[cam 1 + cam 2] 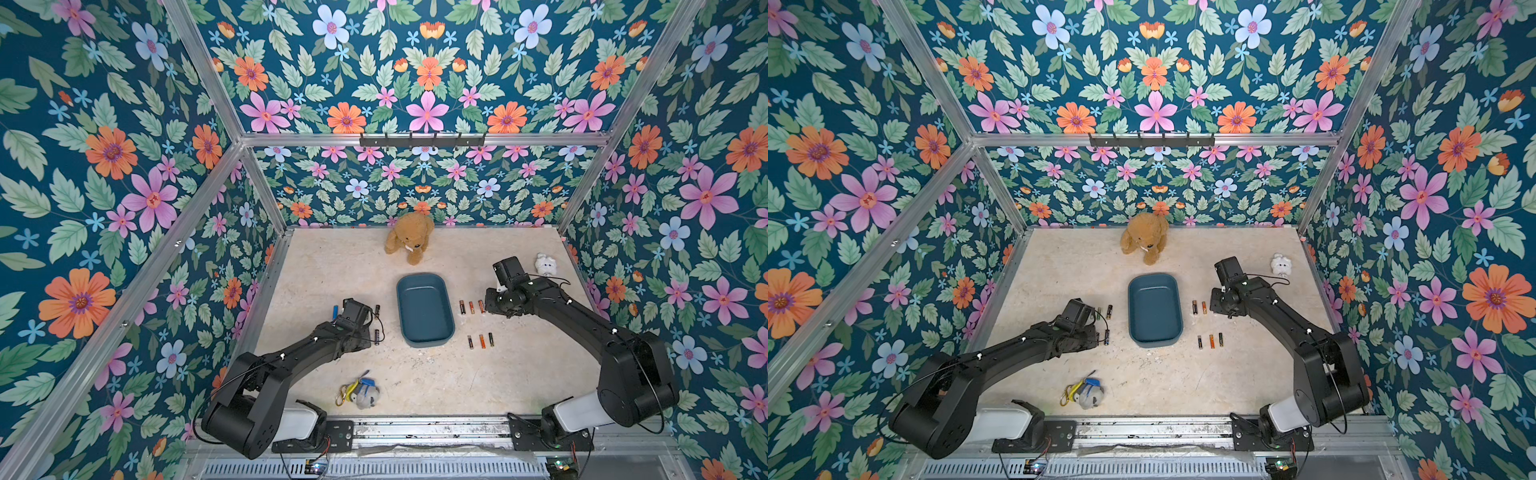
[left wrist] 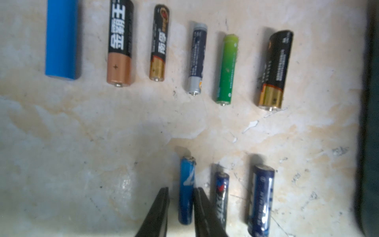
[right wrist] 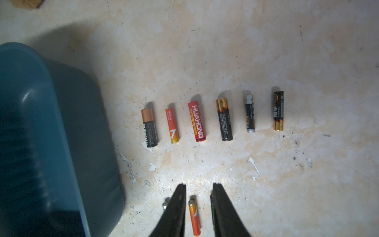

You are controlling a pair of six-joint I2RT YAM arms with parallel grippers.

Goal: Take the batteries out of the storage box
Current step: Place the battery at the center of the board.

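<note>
Both are a little open: left claw (image 2: 182, 189) around a thin blue battery (image 2: 186, 172), 9 o'clock of the teal plastic box (image 1: 424, 309); right claw (image 3: 199, 184) empty above the table, 3 o'clock.

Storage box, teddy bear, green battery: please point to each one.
storage box (image 1: 424, 309): in a top view, bare floor.
teddy bear (image 1: 409, 232): in a top view, head.
green battery (image 2: 226, 69): left wrist view, middle of body.

Batteries (image 1: 471, 307) lie on the table (image 1: 332, 266) left and right of the storage box (image 1: 424, 309).
</note>
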